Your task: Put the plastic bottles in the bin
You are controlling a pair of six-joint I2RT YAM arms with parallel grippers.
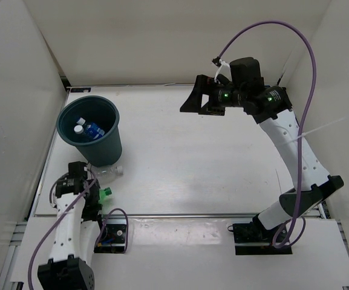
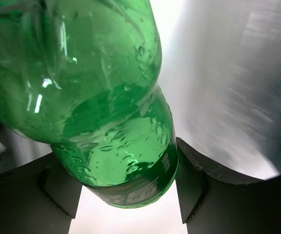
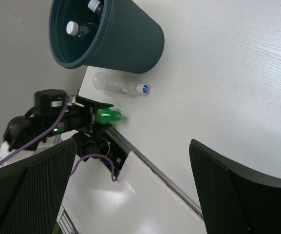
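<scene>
The dark teal bin point(image 1: 110, 142) stands at the table's left; it also shows in the right wrist view point(image 3: 125, 41). Two blue-labelled bottles with white caps point(image 1: 89, 130) lie inside it. The plain clear bottle point(image 1: 109, 173) lies on the table against the bin's base, as the right wrist view point(image 3: 116, 84) also shows. My left gripper point(image 1: 97, 194) is shut on the green bottle point(image 1: 105, 193), which fills the left wrist view point(image 2: 111, 117) between the fingers point(image 2: 194, 187). My right gripper point(image 1: 199, 101) is open and empty, high over the table's far side.
White walls enclose the table on the left, back and right. A metal rail point(image 3: 155, 170) runs along the table's near edge next to the left arm's base point(image 1: 110, 232). The right arm's purple cable point(image 1: 301, 42) loops overhead.
</scene>
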